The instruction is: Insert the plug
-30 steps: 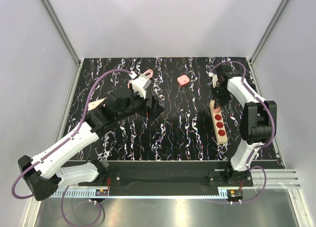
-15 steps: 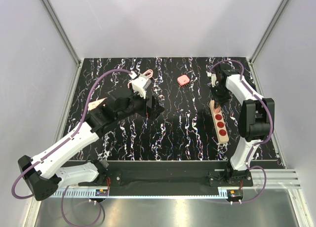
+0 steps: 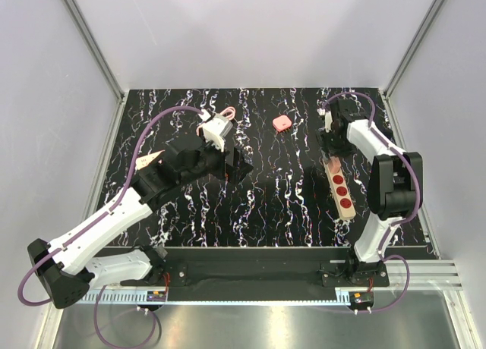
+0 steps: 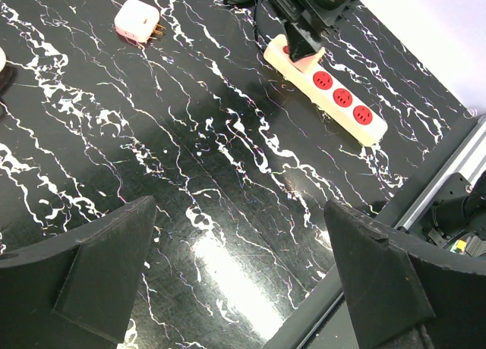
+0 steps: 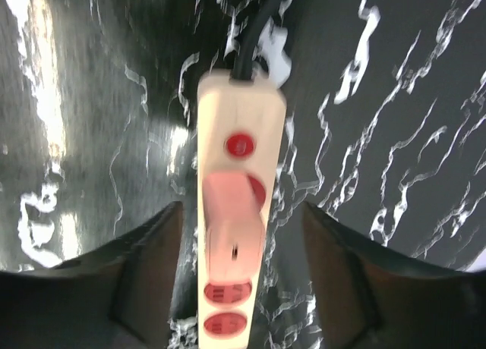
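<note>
What moved: The right gripper (image 3: pixel 332 150) has slid a bit toward the far end of the power strip (image 3: pixel 341 190). That is the end where the black cord (image 5: pixel 244 53) comes out. The strip looks turned a little too, with its near end a bit more to the right.
What stayed: The loose plug (image 3: pixel 282 123) lies in the same spot on the table (image 3: pixel 288 205). The left gripper (image 3: pixel 237 167) has not moved.
What that means: I think the right arm is busy getting a plug into the strip. A pink plug already stands on the strip, so the pushing-in part has begun.
Right gripper: Its two fingers (image 5: pixel 144 265) are spread wide, one on each side of the strip. They do not seem to squeeze it. A blurry pink plug stands on the strip between them.
Left gripper: Its fingers are spread wide too, with nothing between them, up above the table.
Where the loose plug is: It is on the table at the far middle, between the two arms. It lies left of the right gripper, apart from it, and does not touch the strip. It is farther back than the left gripper and well apart from it. Its little metal pins stick out sideways.
Sockets: Three red sockets (image 4: pixel 343 99) on the strip have nothing in them.
</note>
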Tool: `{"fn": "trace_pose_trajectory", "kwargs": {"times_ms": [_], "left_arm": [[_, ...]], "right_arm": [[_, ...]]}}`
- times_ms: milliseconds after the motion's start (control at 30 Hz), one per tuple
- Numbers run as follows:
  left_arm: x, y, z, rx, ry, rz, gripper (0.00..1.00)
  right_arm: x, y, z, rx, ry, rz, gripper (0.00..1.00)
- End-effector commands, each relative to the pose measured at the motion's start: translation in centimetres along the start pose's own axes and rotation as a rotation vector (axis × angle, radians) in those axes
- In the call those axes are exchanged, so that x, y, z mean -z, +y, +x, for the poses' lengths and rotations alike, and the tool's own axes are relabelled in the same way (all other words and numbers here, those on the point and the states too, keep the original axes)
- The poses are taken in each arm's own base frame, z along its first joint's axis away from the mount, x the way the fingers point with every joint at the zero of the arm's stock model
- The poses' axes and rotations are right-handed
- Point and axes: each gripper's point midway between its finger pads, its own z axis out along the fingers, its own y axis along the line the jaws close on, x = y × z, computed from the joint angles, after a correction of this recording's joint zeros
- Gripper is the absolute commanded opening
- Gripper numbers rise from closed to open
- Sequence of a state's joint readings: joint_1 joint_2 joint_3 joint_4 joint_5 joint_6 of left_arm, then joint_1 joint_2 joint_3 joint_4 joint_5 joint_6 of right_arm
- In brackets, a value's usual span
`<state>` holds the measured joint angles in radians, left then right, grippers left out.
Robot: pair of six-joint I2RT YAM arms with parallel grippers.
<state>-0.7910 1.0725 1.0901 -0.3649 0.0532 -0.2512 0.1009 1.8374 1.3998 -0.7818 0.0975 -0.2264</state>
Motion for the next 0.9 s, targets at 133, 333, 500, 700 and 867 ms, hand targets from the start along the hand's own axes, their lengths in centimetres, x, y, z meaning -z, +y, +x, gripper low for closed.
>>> {"fn": "trace_pose_trajectory", "kwargs": {"times_ms": [133, 333, 500, 700, 867], "left_arm": [[0.4, -0.5, -1.7, -0.013, -0.066, 0.022, 0.99], [0.5, -0.4, -1.7, -0.012, -0.067, 0.018, 0.99], [0.5, -0.3, -1.8, -0.014, -0.072, 0.013, 0.99], [0.4, -0.2, -1.8, -0.013, -0.071, 0.005, 0.99], [0.3, -0.2, -1.7, -0.012, -0.068, 0.004, 0.99]], "right_arm": [[0.9, -0.7, -1.7, 0.019, -0.151, 0.026, 0.85], [-2.1, 0.4, 0.9, 0.025, -0.026, -0.042, 0.85], [-3.5, 0.6, 1.1, 0.014, -0.002, -0.083, 0.81], [-4.6, 0.8, 0.4, -0.002, -0.004, -0.134, 0.67], [-4.1, 0.1, -3.1, -0.01, -0.093, -0.121, 0.17]]}}
